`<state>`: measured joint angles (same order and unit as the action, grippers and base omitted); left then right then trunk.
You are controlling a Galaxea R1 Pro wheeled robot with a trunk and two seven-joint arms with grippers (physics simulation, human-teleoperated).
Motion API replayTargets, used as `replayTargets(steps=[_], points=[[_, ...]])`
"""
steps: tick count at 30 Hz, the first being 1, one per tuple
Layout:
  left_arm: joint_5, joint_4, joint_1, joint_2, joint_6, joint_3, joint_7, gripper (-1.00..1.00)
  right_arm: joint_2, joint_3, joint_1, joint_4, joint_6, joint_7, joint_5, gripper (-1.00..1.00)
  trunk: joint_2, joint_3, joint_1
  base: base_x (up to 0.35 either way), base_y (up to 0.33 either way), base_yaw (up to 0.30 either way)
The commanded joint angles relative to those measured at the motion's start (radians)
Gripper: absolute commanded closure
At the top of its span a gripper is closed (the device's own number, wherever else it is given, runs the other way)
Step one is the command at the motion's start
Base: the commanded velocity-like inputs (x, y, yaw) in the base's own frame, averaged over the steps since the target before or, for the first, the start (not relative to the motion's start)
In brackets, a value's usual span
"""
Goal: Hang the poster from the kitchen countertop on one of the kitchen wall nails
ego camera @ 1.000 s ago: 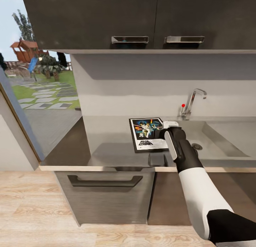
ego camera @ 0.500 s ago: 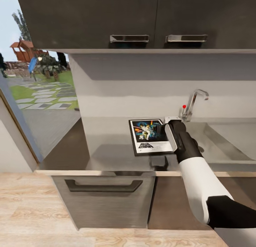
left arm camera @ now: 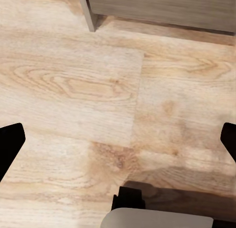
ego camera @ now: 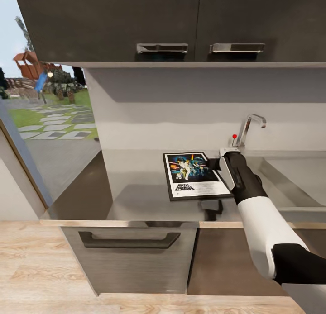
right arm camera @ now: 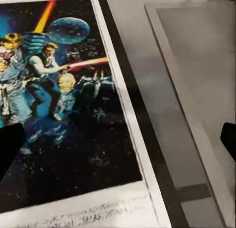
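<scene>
The poster (ego camera: 194,176) lies flat on the grey kitchen countertop (ego camera: 136,183), just left of the sink. My right gripper (ego camera: 219,163) hovers over the poster's right edge, reaching in from the lower right. In the right wrist view the poster (right arm camera: 64,114) is close below the right gripper (right arm camera: 118,144), whose dark fingertips (right arm camera: 9,148) stand far apart with nothing between them. My left gripper (left arm camera: 118,142) hangs open above the wooden floor (left arm camera: 73,85). The wall nails are out of view.
The steel sink (ego camera: 290,178) and chrome tap (ego camera: 246,128) sit right of the poster, and the sink's rim (right arm camera: 187,110) runs beside the frame. Dark wall cabinets (ego camera: 181,24) hang overhead. A drawer front (ego camera: 131,255) lies under the counter. A glass door (ego camera: 40,124) is at left.
The head view has shifted a little. My right gripper has moved rightward from over the poster's right part to its right edge, uncovering more of it. The poster has stayed flat on the countertop.
</scene>
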<state>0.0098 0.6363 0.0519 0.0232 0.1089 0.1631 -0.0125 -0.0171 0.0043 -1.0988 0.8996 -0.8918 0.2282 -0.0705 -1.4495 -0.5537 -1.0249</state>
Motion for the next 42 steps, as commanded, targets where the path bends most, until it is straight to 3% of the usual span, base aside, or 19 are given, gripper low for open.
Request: replayTargets(steps=[1,6,12,21,29,42], points=[[0.001,0.001,0.0,0.0,0.002,0.001,-0.001,-1.0,0.002,0.0,-0.001,-0.005,-0.002,0.007,-0.008,-1.0,0.0,-0.001,0.0,0.044,-0.036,0.0],[0.001,0.003,0.0,0.0,0.002,0.001,-0.001,-1.0,0.019,-0.018,0.0,-0.024,0.001,0.006,-0.009,-1.0,0.0,-0.001,0.0,0.094,-0.081,0.0],[0.001,0.003,0.001,0.0,0.002,0.001,-0.001,-1.0,0.061,-0.088,0.004,-0.031,0.006,-0.001,-0.011,-1.0,0.0,-0.001,0.0,0.047,-0.041,0.0],[0.001,0.002,0.0,0.0,0.002,0.001,-0.001,-1.0,0.109,-0.101,0.014,-0.087,0.056,-0.005,-0.013,-1.0,0.0,-0.001,0.0,0.006,-0.005,0.0],[0.001,0.002,0.0,0.0,0.002,0.001,-0.001,-1.0,0.119,-0.102,0.016,-0.156,0.12,-0.007,-0.014,-1.0,0.0,-0.001,0.0,0.0,0.0,0.0],[0.001,0.0,0.0,0.0,0.002,0.001,-0.001,-1.0,0.118,-0.097,0.016,-0.186,0.135,-0.007,-0.016,-1.0,0.0,-0.001,0.0,0.0,0.0,0.0]])
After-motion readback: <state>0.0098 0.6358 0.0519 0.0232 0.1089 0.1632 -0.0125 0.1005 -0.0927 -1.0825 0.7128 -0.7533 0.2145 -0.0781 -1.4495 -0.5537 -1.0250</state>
